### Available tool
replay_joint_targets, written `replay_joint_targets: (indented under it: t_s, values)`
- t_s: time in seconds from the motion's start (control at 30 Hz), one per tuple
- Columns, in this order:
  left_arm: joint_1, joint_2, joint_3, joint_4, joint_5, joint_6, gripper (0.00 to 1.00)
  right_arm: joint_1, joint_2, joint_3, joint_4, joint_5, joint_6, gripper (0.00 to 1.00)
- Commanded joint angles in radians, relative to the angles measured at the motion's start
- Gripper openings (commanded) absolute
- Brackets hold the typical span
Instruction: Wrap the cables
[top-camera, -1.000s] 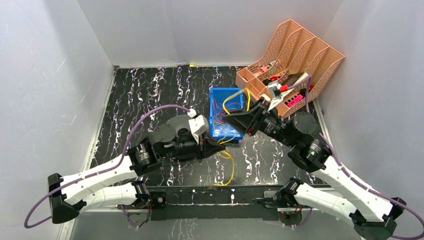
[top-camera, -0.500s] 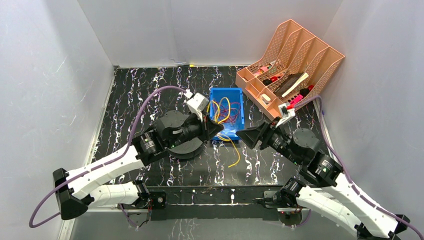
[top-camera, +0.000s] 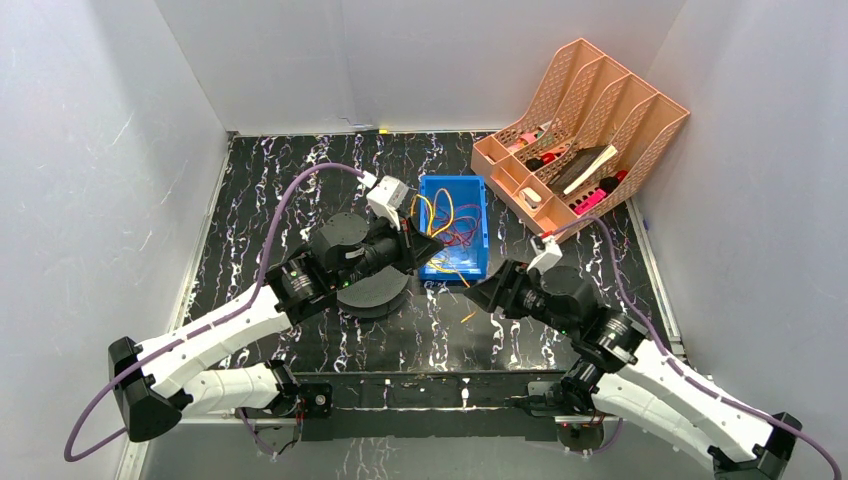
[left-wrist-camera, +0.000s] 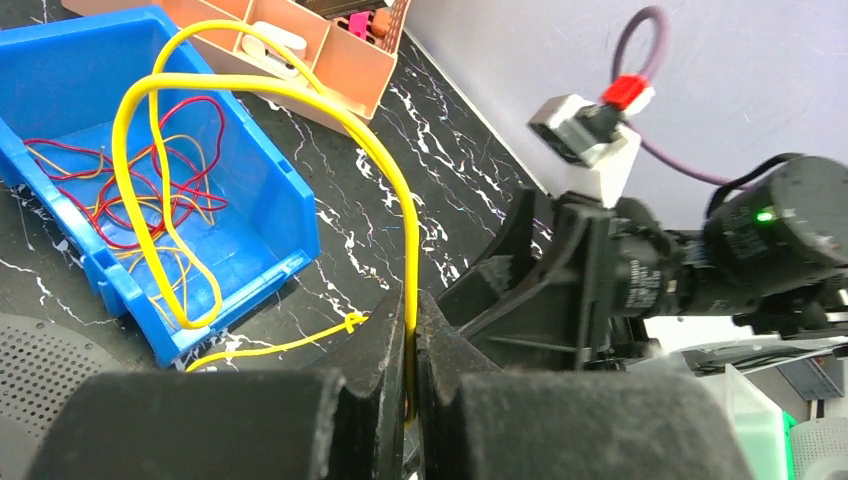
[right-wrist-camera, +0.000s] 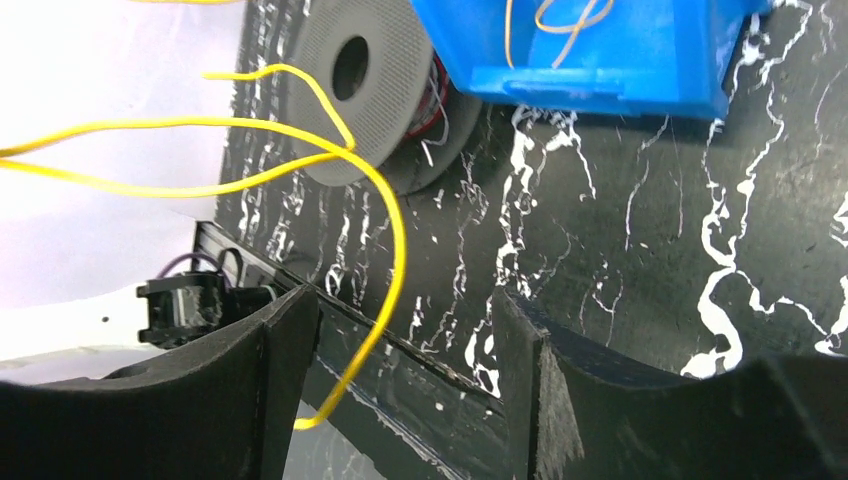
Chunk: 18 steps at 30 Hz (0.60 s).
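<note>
Black marbled table (top-camera: 270, 170), centre frame: left gripper (left-wrist-camera: 412, 310) pinches the yellow cable (left-wrist-camera: 300, 92), right gripper (right-wrist-camera: 405, 320) gapes wide, so close it on the loose tail, hold tension.

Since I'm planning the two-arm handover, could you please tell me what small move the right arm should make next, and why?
Probably close the right jaws on the yellow cable. They stand open with its loose tail hanging between them, while the left jaws are shut on what looks like the same strand farther up. A second grip should let the arms tension it for winding.
</note>
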<state>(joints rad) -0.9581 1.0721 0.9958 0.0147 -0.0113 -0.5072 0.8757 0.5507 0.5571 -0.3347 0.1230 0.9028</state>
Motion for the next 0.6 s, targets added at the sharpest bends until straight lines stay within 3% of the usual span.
replay_joint_targets:
  t_s: [0.0,0.57]
  values:
    - [0.005,-0.01,0.009,0.039,0.035,-0.005,0.0,0.003,0.036,-0.044,0.142,-0.022,0.053,0.7]
    - [0.004,0.026,0.006,0.069,0.226,0.001,0.0,0.003,0.085,-0.135,0.336,-0.099,0.049,0.54]
